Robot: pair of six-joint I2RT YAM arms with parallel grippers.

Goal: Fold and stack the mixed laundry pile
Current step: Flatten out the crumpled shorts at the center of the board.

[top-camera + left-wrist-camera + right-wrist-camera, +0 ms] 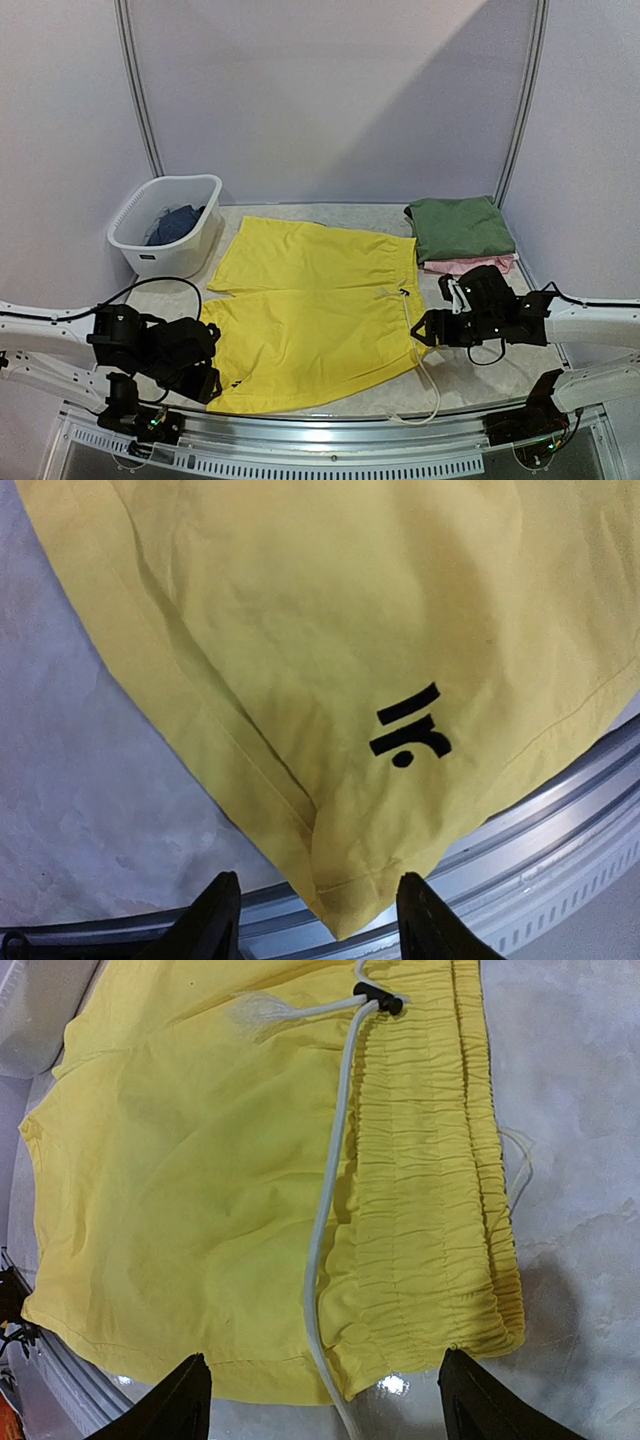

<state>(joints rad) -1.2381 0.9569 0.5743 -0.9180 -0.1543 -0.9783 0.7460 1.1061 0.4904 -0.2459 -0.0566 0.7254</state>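
Shorts (315,320) lay flat on the surface (80,810). Left claw (318,905), spread, straddled their near hem corner; right claw (322,1365), spread, hovered over the waistband end. Fold not begun: both needed to descend and pinch.

Pale lavender walls (330,90) close in on three sides of me, their panels joined by slim grey metal posts (141,100). The light is soft and uneven: a diagonal edge between a lighter and a darker tone crosses the back wall. My desk (470,385) has a pale, marbled grey-white top. A ribbed aluminium rail (330,445) runs along its near edge. A white basket (135,215) stands at the far left.
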